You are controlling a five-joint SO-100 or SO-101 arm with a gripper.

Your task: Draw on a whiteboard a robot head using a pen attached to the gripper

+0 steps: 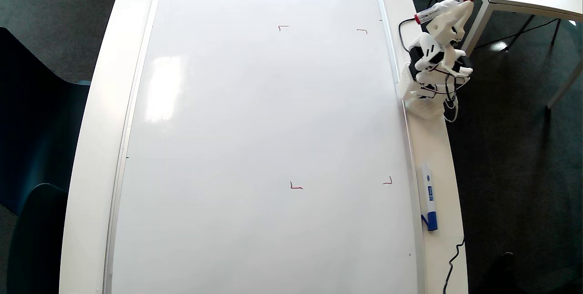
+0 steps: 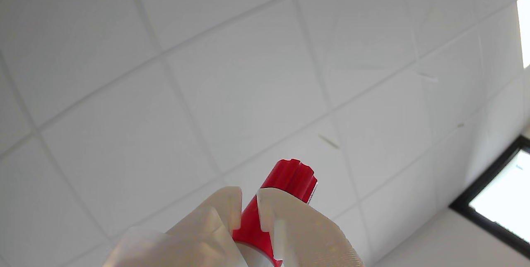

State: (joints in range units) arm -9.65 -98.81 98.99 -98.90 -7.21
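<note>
Folded beside the whiteboard point(image 1: 264, 116), the gripper point(image 1: 448, 9) clamps the pen point(image 1: 448, 6) off the board's right edge in the overhead view; no robot head drawn; first stroke wants a gentle, upright touchdown between the corner marks point(image 1: 283, 27).

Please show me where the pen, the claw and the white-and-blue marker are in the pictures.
pen point(image 1: 444, 7): overhead view, on its white barrel.
claw point(image 2: 249, 203): wrist view, midway between its fingertips, shut around the pen.
white-and-blue marker point(image 1: 428, 193): overhead view, on its white body.
</note>
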